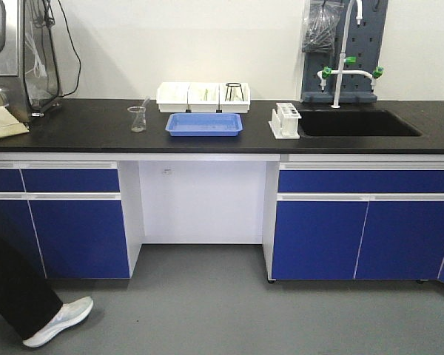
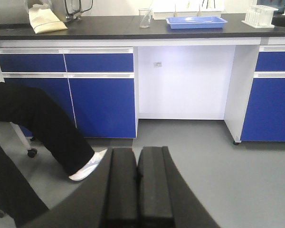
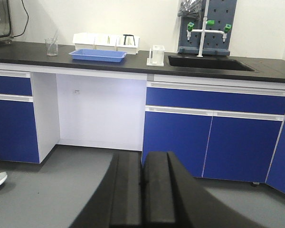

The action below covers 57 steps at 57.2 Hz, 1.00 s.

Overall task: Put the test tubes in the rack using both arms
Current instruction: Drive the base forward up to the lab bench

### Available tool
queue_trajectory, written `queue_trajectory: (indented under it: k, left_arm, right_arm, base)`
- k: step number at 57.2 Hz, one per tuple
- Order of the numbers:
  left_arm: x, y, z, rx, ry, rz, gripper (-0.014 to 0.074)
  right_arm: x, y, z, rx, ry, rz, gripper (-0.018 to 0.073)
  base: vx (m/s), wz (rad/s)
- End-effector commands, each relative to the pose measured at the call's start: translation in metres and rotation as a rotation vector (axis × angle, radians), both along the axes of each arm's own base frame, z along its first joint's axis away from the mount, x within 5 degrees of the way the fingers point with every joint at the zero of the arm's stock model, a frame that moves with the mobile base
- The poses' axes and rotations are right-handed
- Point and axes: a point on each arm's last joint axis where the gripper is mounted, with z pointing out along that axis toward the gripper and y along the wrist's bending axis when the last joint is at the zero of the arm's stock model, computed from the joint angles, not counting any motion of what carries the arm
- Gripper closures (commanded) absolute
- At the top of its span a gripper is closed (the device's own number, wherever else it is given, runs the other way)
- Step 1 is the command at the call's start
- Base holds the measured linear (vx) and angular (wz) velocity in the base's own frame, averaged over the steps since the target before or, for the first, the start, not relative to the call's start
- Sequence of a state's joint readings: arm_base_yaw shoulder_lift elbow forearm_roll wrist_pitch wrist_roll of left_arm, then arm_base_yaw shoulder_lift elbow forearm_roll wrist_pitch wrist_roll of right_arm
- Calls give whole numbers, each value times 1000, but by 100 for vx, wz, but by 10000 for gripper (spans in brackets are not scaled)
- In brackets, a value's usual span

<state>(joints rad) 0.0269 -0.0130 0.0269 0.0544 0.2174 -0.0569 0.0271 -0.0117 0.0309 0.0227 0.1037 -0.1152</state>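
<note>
Rack (image 1: 285,120), white with a holed top plate, stands on the black tabletop (image 1: 74,122) just beside the left edge of the sink (image 1: 355,123), well apart from both tools, far ahead of them and lower down. The left tool (image 2: 138,190) is held high above the grey floor, fingers pressed together with nothing between them; a seated person's white shoe (image 2: 88,170) lies below and to its left. The right tool (image 3: 142,190) is likewise closed on nothing, with the rack ahead and slightly to its right. A blue tray (image 1: 204,124) and a beaker (image 1: 137,118) sit further left along the tabletop. The test tubes are too small to pick out.
</note>
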Motion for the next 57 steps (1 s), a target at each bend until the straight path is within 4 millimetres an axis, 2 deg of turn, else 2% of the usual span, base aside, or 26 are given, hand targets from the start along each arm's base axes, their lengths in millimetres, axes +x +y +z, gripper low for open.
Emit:
queue_trajectory:
  k: [1, 57]
  left_arm:
    - [-1, 0, 18, -6, -125, -3, 601]
    - [-1, 0, 18, -6, -125, -3, 601]
  right_arm:
    - [0, 0, 3, -2, -72, -8, 568]
    - [0, 0, 3, -2, -72, -8, 568]
  base:
    - [0, 0]
    - [1, 0]
